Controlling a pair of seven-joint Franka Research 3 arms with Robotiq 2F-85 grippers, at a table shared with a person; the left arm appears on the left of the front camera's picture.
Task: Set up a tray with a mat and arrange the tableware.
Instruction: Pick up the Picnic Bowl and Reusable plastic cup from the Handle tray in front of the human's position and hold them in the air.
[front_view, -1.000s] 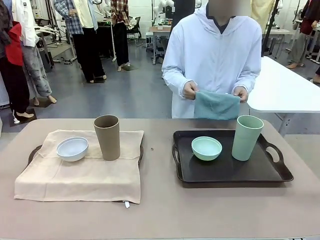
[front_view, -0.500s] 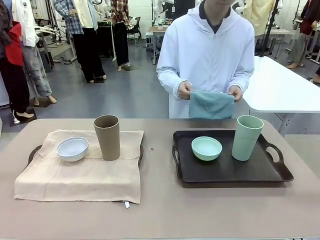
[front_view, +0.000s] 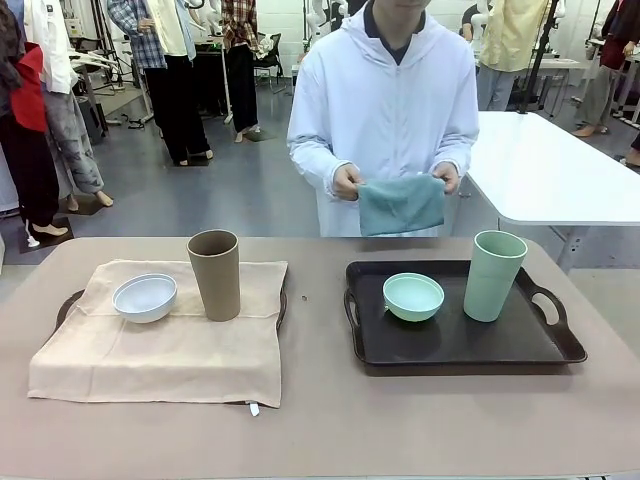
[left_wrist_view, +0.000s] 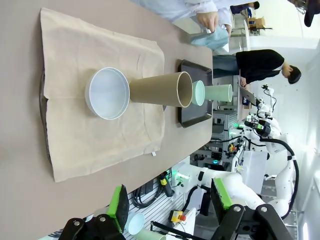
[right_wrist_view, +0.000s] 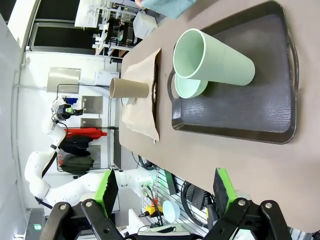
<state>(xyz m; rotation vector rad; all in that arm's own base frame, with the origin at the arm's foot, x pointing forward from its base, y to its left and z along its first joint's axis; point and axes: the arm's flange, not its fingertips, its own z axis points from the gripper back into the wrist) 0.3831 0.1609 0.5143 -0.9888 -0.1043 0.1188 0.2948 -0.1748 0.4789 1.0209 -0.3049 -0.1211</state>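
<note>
Fingers of left gripper (left_wrist_view: 169, 192) and right gripper (right_wrist_view: 165, 175) apart, idle; the person's teal mat (front_view: 402, 205), upper centre, probably needs the lower-right tray (front_view: 470, 350) cleared first.

Bright, even light falls from above, casting soft shadows beside the brown cup (front_view: 214, 275). The front view is sharp; the wrist views bend at their edges.
</note>
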